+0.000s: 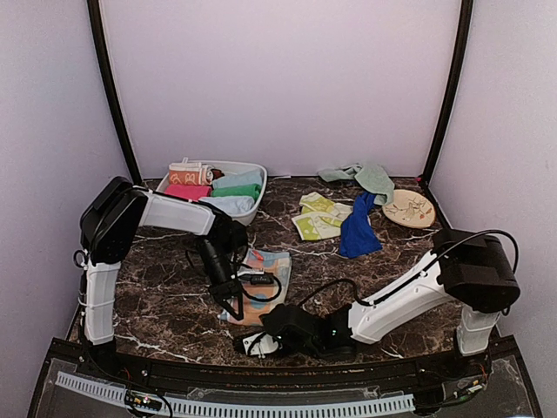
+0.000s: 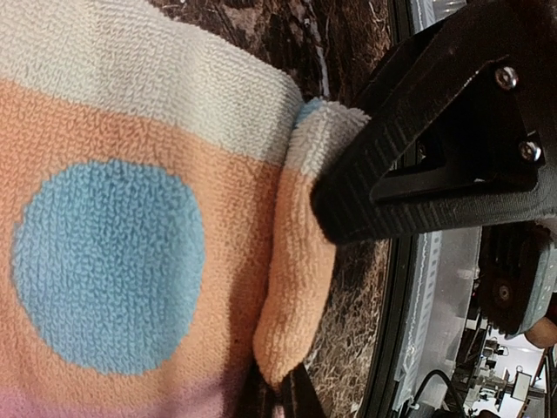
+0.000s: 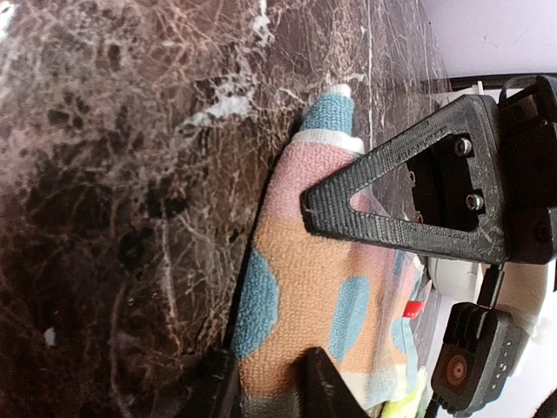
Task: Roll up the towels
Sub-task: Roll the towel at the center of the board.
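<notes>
A peach-orange towel (image 1: 263,280) with blue spots and cream and pink bands lies on the marble near the front middle. My left gripper (image 1: 233,305) is on its near left part. In the left wrist view its fingers (image 2: 409,187) close on a raised fold of the towel (image 2: 300,287). My right gripper (image 1: 254,342) is at the towel's near edge. In the right wrist view (image 3: 309,283) its jaws stand apart over the flat towel (image 3: 305,287). A dark blue towel (image 1: 357,228), a yellow-green one (image 1: 318,218) and a mint one (image 1: 365,178) lie further back.
A white oval tub (image 1: 254,207) at the back left holds several rolled towels. A round beige disc (image 1: 409,209) lies at the back right. The table's front rail (image 1: 261,405) runs just in front of both grippers. Cables hang over the towel.
</notes>
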### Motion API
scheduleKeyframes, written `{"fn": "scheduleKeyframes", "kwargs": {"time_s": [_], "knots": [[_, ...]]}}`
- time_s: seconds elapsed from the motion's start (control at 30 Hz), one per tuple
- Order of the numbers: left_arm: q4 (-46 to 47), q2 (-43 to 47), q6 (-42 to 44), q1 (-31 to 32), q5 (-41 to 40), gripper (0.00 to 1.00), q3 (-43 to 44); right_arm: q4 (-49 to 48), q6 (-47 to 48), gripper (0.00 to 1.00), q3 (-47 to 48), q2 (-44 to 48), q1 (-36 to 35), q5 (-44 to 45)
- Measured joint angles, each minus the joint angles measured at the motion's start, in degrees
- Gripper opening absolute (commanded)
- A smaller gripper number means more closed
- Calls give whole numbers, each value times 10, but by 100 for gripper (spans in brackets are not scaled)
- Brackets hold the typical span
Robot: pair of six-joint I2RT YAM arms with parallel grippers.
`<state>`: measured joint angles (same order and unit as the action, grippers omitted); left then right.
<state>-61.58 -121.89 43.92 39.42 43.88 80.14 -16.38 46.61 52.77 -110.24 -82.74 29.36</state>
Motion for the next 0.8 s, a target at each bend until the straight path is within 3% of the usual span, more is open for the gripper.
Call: {"fn": "scheduleKeyframes", "kwargs": {"time_s": [0.13, 0.27, 0.4, 0.6, 0.8], "knots": [[0, -2, 2, -6, 0, 11, 2, -3, 6, 1, 7, -10, 7, -7], [1, -2, 4, -19, 1, 23, 2, 10, -40, 0, 14, -12, 12, -30], [16, 10, 6, -43, 9, 29, -16, 49, -145, 0, 38, -12, 34, -92], [96, 159, 7, -89, -36, 31, -145, 81, -322, 0, 54, 2, 116, -280], [179, 326, 19, -85, -93, 33, -243, 68, -456, 0, 45, 0, 185, -461]]}}
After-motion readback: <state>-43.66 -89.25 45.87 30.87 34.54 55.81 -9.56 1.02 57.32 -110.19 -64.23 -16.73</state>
